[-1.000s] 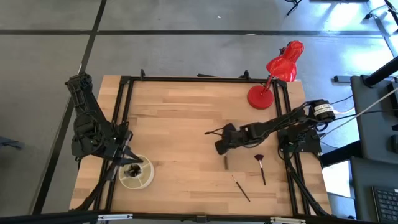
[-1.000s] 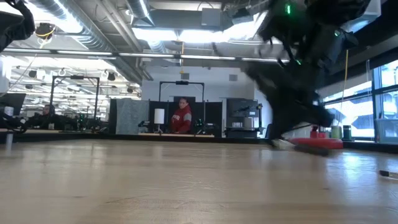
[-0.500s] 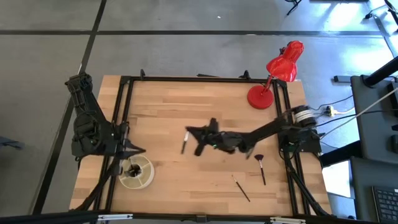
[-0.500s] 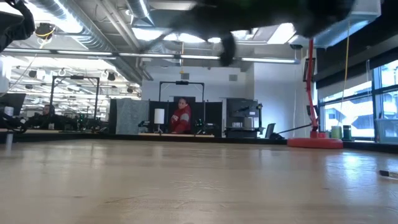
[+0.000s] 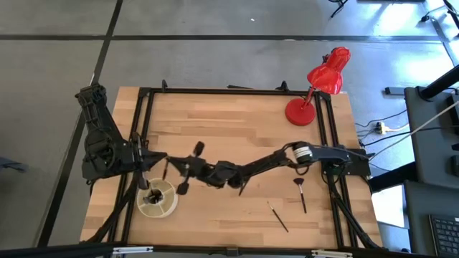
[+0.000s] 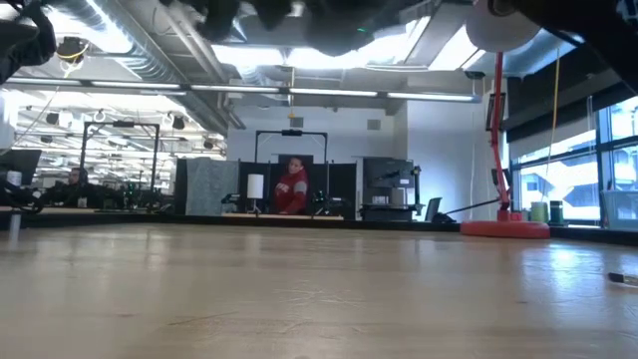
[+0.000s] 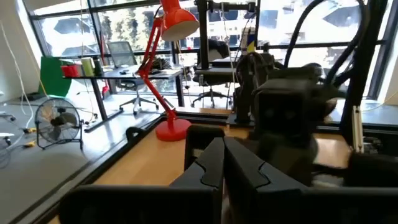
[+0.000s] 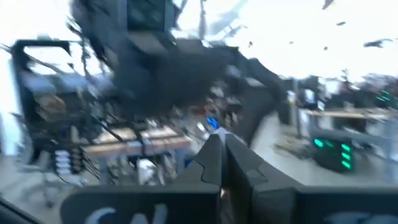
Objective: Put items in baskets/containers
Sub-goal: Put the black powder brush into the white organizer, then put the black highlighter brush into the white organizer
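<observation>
Right gripper [image 5: 174, 170], lower left of centre in high view: my jaws clamped on dark brush [image 5: 166, 170], just above cream container [image 5: 158, 198].

Left gripper [image 5: 159, 155], beside it at frame left: jaws together, nothing visibly held.

Two brushes remain on table [image 5: 237, 122], lower right: fan-tipped brush [image 5: 300, 192], thin dark brush [image 5: 278, 217].

Risks, judged: arms close together, so collision; brush released off-centre strikes rim or divider and falls outside; long reach may nudge container.

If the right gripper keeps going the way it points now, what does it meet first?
Most likely the left gripper beside the cream container. The right gripper, shut on a brush, points toward it in the high view, though their heights are unclear.
</observation>
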### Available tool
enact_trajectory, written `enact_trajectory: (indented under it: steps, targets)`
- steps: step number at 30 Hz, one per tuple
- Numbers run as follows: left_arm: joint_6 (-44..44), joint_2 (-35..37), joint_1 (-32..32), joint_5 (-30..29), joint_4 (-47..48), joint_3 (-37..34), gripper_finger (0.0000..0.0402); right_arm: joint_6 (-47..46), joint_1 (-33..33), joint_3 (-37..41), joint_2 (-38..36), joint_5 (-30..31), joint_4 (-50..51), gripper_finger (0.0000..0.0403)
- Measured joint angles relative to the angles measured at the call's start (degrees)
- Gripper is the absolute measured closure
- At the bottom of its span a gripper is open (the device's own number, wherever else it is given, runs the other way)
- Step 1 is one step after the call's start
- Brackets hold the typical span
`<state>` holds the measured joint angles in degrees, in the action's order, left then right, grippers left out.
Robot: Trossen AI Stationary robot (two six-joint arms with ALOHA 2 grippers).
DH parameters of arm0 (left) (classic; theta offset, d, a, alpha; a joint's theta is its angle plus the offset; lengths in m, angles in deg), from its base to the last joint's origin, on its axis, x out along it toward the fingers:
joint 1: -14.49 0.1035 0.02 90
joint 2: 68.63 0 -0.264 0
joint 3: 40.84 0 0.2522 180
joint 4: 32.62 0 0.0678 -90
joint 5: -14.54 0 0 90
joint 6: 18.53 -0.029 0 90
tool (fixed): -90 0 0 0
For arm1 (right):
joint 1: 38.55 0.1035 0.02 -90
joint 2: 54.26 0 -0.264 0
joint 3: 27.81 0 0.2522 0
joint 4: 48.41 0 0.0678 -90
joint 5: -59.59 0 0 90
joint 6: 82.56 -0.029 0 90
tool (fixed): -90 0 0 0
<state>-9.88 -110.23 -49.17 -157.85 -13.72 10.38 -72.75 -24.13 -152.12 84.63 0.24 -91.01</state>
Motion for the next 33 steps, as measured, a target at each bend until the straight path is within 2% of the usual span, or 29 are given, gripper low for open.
enact_trajectory:
  steps: [4,7,11,15,21,28,33]
  targets:
    - [-0.33,0.00,0.00,-0.20,0.21,0.01,0.0399,-0.40,-0.07,-7.82,4.67,-5.97,2.51,0.0396]
    - [-0.42,0.00,0.00,-1.00,0.23,0.01,0.0399,-0.12,-0.07,-11.63,7.95,-7.34,4.16,0.0395]
    - [-0.44,0.00,0.00,-3.98,0.39,-0.01,0.0396,-0.51,-0.42,-14.17,11.33,-9.90,4.25,0.0394]
    - [-0.44,0.00,0.00,-4.83,0.93,0.00,0.0398,-1.46,-1.58,-14.21,12.50,-17.14,5.97,0.0387]
    - [-1.13,0.00,0.00,-5.03,1.14,-0.01,0.0397,-6.59,-3.21,-14.21,12.50,-25.51,9.84,0.0332]
    - [-1.41,0.00,0.00,-5.03,1.20,0.00,0.0399,-11.15,-3.93,-14.26,12.40,-25.84,14.48,0.0251]
    - [-1.36,0.00,0.00,-4.61,1.48,0.01,0.0396,-10.48,-3.42,-14.23,8.70,-25.45,26.63,0.0231]
